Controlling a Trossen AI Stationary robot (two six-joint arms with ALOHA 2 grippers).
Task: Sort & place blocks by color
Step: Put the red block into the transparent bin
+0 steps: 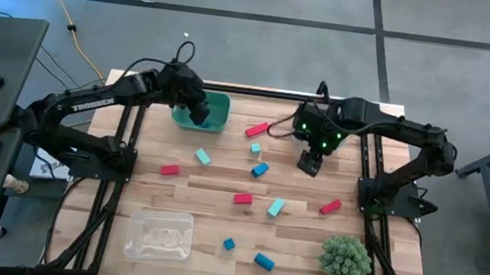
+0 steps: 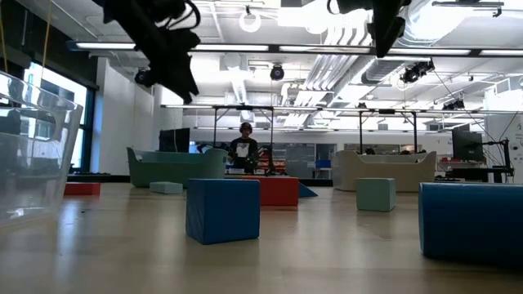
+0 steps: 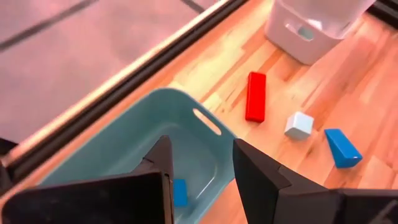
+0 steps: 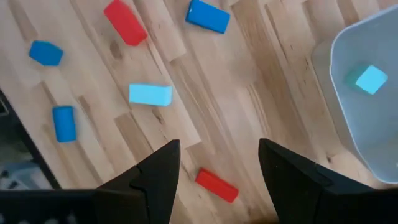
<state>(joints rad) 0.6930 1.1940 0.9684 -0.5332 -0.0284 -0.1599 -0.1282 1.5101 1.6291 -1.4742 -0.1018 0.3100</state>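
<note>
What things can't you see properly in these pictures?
- High view: the left tool covers part of the teal bin, so its contents are hidden.
- Left wrist view: a blue block in that bin is half hidden behind the tool.
- Low view: the picture's edge cuts off the right blue block; the person is too small.

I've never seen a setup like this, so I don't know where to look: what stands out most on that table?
Small red, blue and light teal blocks lie scattered across the wooden table. At the far edge sits a teal bin with the left end effector open above it, and a blue block lies inside. A spiky green plant-like ball sits at the near right corner, and a clear bin sits near left.
</note>
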